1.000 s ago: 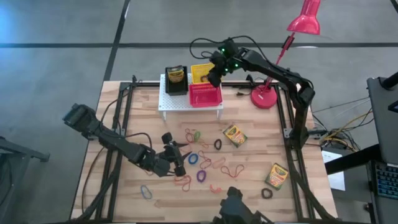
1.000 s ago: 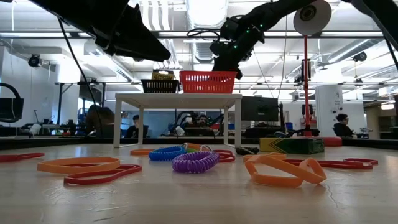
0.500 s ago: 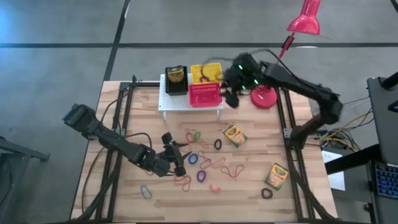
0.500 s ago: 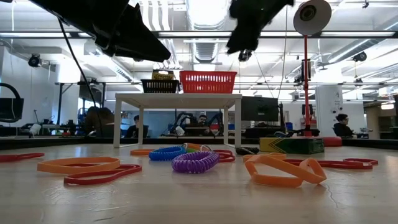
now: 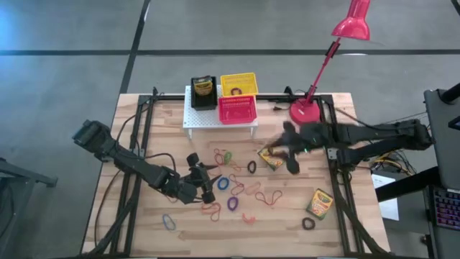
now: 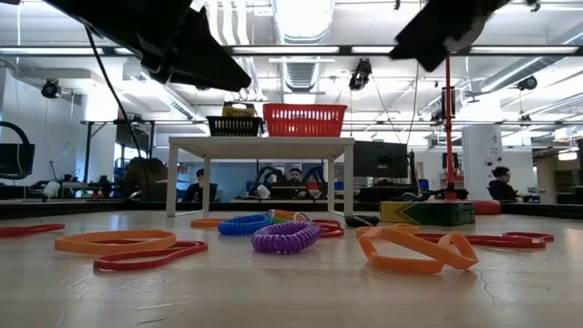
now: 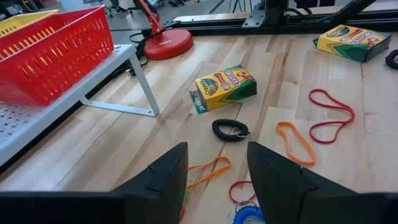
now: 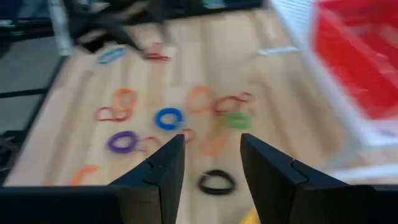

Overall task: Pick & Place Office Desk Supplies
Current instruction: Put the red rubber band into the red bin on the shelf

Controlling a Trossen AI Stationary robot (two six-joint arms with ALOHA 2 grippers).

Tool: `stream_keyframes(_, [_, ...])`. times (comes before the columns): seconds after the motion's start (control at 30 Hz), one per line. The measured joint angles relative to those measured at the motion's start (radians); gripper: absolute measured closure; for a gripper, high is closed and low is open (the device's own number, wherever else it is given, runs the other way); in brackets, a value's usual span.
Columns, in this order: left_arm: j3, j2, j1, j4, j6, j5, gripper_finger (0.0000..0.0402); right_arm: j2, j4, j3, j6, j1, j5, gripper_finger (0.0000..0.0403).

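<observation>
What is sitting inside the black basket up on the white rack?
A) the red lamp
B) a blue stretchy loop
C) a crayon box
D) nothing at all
C: from above, a yellow crayon box fills the black basket on the white rack, next to the red basket and the yellow basket.

left end effector (image 5: 205, 180): low, fingers apart, empty | right end effector (image 5: 291, 160): arm outstretched, fingers apart, empty
</observation>
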Motion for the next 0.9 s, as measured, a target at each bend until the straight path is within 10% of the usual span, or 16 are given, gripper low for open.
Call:
stream_keyframes(0.33, [0.000, 0.000, 0.016, 0.020, 0.001, 0.000, 0.0234, 0.020, 0.189, -0.242, -0.108, 0.345, 0.078, 0.0259])
stream_keyframes(0.9, [0.000, 0.000, 0.023, 0.022, 0.002, 0.000, 0.0234, 0.413, 0.657, -0.402, -0.040, 0.489, 0.074, 0.0201])
